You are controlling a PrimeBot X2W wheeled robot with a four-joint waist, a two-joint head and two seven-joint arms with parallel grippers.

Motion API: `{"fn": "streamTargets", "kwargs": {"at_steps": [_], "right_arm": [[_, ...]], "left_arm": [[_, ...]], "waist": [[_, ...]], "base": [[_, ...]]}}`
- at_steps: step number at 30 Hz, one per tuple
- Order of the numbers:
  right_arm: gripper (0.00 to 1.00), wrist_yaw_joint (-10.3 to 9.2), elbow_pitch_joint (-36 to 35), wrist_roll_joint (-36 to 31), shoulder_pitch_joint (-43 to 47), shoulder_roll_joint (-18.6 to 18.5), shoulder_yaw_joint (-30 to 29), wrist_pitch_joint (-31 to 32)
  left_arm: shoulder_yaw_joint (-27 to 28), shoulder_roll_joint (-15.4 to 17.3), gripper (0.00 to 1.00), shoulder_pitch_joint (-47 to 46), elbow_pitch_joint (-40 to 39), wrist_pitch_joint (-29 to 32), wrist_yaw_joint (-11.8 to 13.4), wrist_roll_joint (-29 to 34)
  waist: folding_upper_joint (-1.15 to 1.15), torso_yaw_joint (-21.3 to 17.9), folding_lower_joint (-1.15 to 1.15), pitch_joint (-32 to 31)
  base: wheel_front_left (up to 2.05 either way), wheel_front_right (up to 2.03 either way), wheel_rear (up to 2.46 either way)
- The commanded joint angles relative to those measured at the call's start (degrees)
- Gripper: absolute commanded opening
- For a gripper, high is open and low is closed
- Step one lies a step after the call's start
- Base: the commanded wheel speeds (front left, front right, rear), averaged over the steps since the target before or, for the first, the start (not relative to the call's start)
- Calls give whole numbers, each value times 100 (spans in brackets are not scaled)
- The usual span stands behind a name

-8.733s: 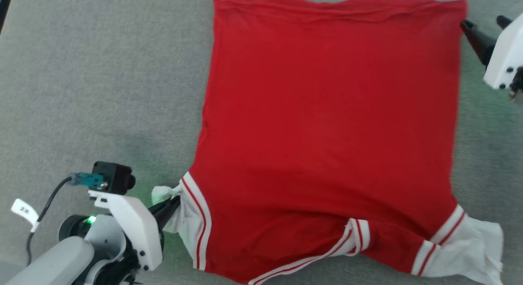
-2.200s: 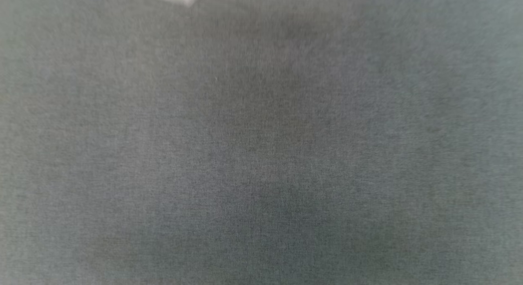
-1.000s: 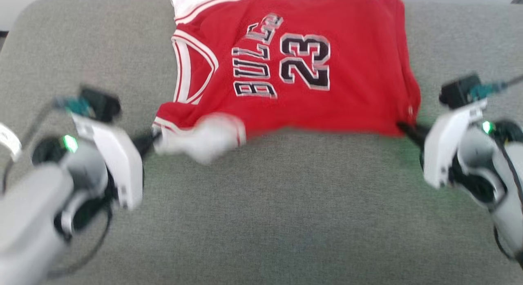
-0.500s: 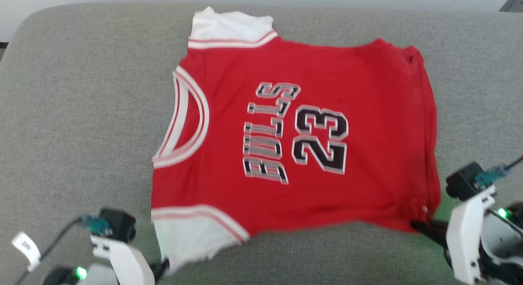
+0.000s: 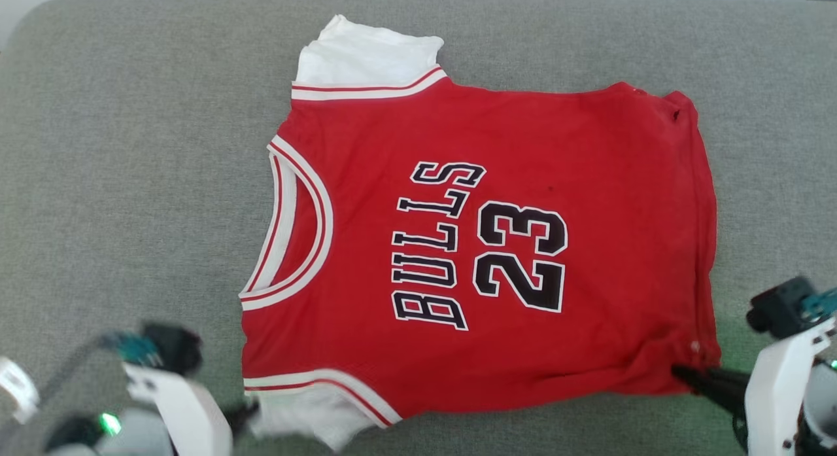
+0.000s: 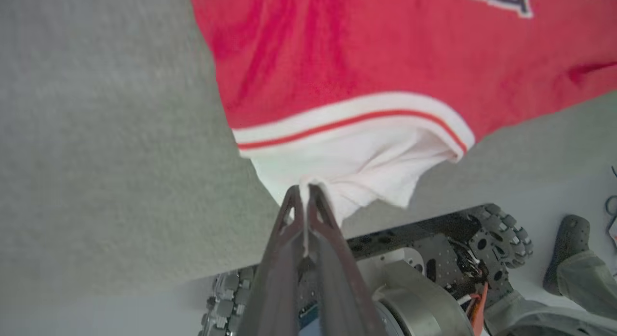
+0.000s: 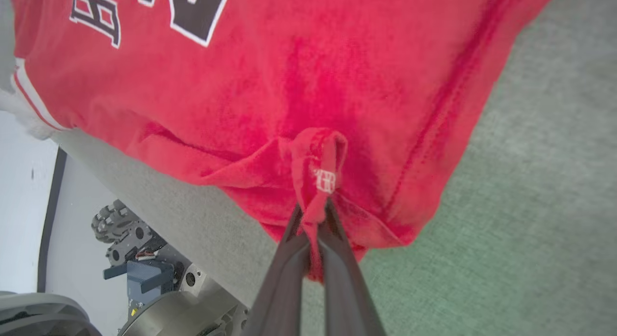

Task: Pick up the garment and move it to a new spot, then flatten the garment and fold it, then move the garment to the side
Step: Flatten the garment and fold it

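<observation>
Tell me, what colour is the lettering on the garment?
The lettering is black with a white outline, on the red garment; the head view shows it best.

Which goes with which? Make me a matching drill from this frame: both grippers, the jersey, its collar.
Things:
1. left gripper
2. right gripper
3. garment
4. collar

States:
A. shut on the red hem corner
B. lettering up, spread on the grey cushion
C. shut on the white sleeve
D. white with red stripes

Pairs: 1-C, 2-A, 3-B, 4-D
</observation>
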Motion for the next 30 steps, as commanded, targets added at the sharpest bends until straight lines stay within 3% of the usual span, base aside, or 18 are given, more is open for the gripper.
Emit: {"fn": "streamTargets", "kwargs": {"at_steps": [1,7,10,14,18,19,25,30], "right_arm": [[0,-3,-109,-91,14,85,-163,-19],[0,-3,-502,-388,-291,520,-670,124],[0,-3,-597,-733,-788,774,-800,219],[0,-3,-365,-997,-1444,986,-701,229],[0,-3,110,-1183,-2087,1120,-491,109],[0,-3,110,-1183,-2087,1120,-491,109],[0,-4,1122,-1369,-2817,1289,-59,-136],[0,-4,1880,-1298,-3184,1435,332,-328]], "left_arm": [[163,112,0,-213,-56,-56,-36,67],[642,641,0,-996,-204,-10,-247,439],[828,676,0,-1698,1,64,-648,782],[797,367,0,-2406,597,226,-1141,1090],[667,-178,0,-3060,1452,348,-1566,1333],[667,-178,0,-3060,1452,348,-1566,1333],[407,-967,0,-3671,2888,366,-2208,1475],[248,-1436,0,-3909,3929,453,-2504,1412]], "waist": [[0,-8,0,25],[0,-111,0,139],[0,-190,0,269],[0,-255,0,439],[0,-301,0,621],[0,-301,0,621],[0,-359,0,834],[0,-388,0,941]], "base": [[0,0,0],[0,0,0],[0,0,0],[0,0,0],[0,0,0],[0,0,0],[0,0,0],[0,0,0]]}}
